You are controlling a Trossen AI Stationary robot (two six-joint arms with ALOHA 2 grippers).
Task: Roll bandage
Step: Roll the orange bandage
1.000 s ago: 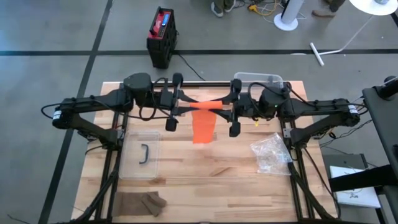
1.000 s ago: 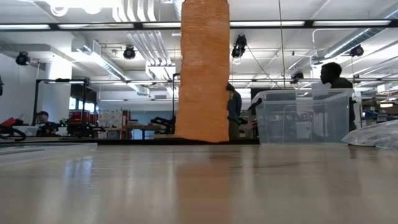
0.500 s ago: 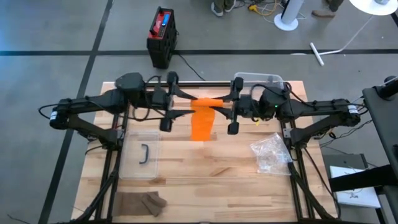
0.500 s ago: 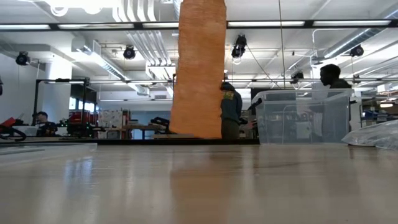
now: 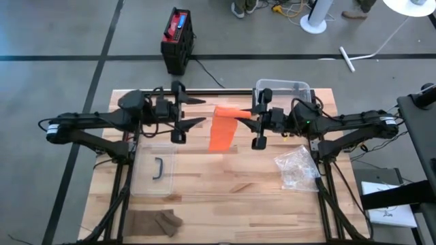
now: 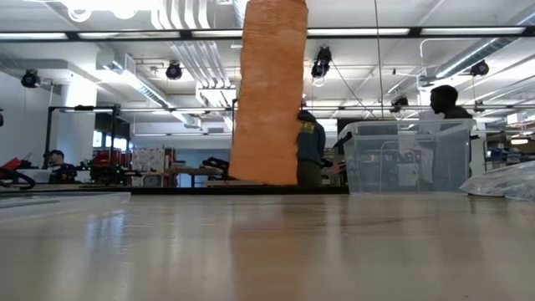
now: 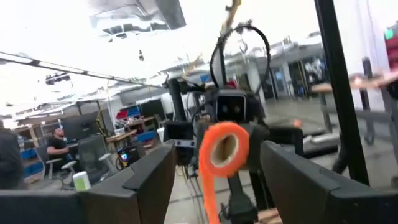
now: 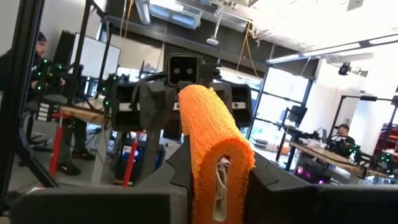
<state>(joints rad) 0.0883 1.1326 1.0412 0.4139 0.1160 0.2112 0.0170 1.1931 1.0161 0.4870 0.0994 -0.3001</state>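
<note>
Holding: the right gripper (image 5: 253, 120) pinches the rolled end of the orange bandage (image 5: 223, 127), its fingers (image 8: 273, 186) pressed against both sides of the roll above the middle of the table (image 5: 225, 190).
Bandage: the roll is raised off the wood; a loose strip hangs down from it, and in the low view its lower edge (image 6: 266, 92) ends just above the tabletop.
Left gripper: it (image 5: 194, 112) sits apart from the roll, to its left, fingers (image 7: 146, 180) spread wide, touching nothing; the roll's open end (image 7: 222, 148) faces it.
Clear bin: it (image 5: 281, 90) stands at the far edge behind the right arm.
Clear lid: it (image 5: 155, 169) lies flat near the left arm, dark handle up.
Plastic bag: crumpled (image 5: 297, 167), at the right side.
Brown cloth: it (image 5: 154, 222) lies at the near left corner.
Room: people (image 6: 447, 100) stand behind the table.
</note>
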